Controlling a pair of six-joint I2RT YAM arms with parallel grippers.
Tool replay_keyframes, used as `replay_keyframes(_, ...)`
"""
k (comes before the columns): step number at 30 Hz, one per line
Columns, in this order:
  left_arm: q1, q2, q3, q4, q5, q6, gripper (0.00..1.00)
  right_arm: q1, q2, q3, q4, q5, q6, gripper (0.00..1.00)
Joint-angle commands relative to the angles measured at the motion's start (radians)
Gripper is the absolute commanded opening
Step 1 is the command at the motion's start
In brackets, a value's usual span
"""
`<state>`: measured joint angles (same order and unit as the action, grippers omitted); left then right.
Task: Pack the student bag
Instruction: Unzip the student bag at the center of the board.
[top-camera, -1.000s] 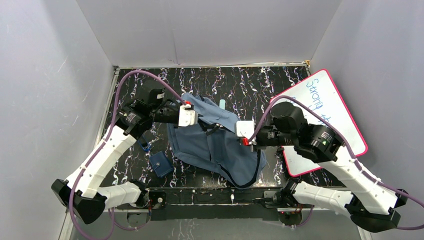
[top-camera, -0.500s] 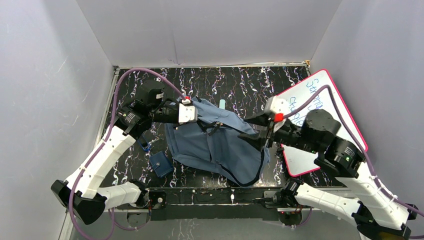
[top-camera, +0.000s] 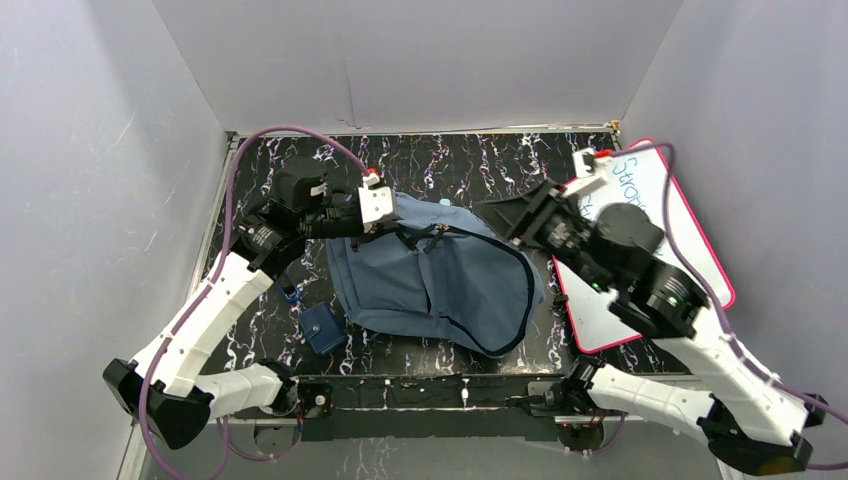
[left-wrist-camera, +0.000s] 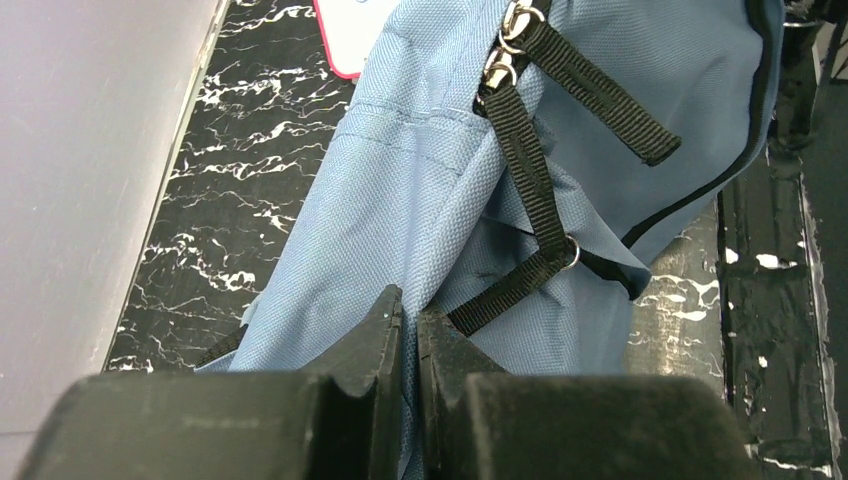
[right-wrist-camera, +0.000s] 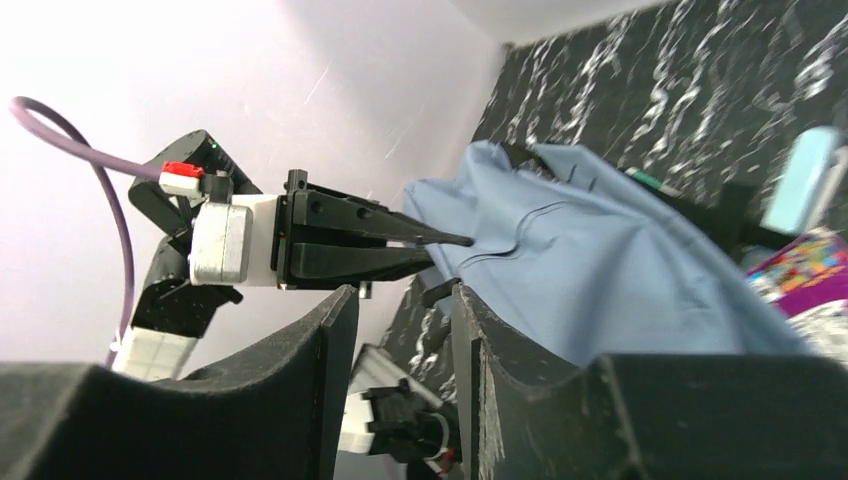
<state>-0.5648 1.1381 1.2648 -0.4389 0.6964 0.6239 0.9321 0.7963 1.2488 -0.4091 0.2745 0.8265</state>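
- Close to the desk's (top-camera: 470, 160) front edge, toward the left corner, a small dark-blue pouch (top-camera: 323, 329) is lying flat, just beside the backpack (top-camera: 440, 285) and not touching it.
- The backpack is sprawling across the middle of the desk, front side up, black straps (left-wrist-camera: 520, 150) trailing over the cloth.
- At the backpack's far-left corner the left gripper (top-camera: 385, 215) is pinching a fold of blue fabric, its fingers (left-wrist-camera: 385, 330) pressed almost together on it.
- The right gripper (top-camera: 495, 210) is hovering above the backpack's far-right side, fingers (right-wrist-camera: 330, 330) partly spread with nothing between them.
- A pink-edged whiteboard (top-camera: 650, 240) is leaning at the desk's right edge, under the right arm.
- To my eye that pinch is thin: a hard tug could be pulling the cloth free and letting the backpack slump shut.
- The spread right fingers could be snagging a loose strap on the way down, dragging the backpack instead of opening it.
- The right arm's elbow could be knocking the whiteboard.
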Motion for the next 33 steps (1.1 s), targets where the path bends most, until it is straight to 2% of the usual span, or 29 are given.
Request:
replay_keyframes(1,0.000,-0.044,-0.001,0.135,0.020,-0.060,0.00,0.002,0.134,0.057,0.099,-0.141,0.194,0.46)
replay_keyframes(4,0.000,-0.045,-0.008,0.138,0.028,-0.063,0.00,0.003,0.180,0.051,0.152,-0.225,0.245,0.41)
replay_keyframes(8,0.000,-0.051,-0.010,0.139,0.030,-0.068,0.00,0.009,0.174,0.038,0.125,-0.210,0.299,0.37)
replay_keyframes(13,0.000,-0.057,-0.013,0.139,0.025,-0.076,0.00,0.010,0.138,0.031,0.021,-0.165,0.341,0.37)
replay_keyframes(20,0.000,-0.044,0.001,0.141,0.000,-0.114,0.00,0.011,0.122,0.049,-0.143,-0.182,0.359,0.38)
replay_keyframes(24,0.000,-0.041,0.006,0.143,-0.001,-0.138,0.00,0.011,0.116,-0.009,-0.108,-0.189,0.384,0.40)
replay_keyframes(29,0.000,-0.047,0.003,0.146,0.019,-0.143,0.00,0.010,0.121,-0.066,-0.009,-0.170,0.397,0.48)
replay_keyframes(33,-0.001,-0.051,0.002,0.151,0.035,-0.144,0.00,0.010,0.142,-0.088,0.054,-0.175,0.409,0.48)
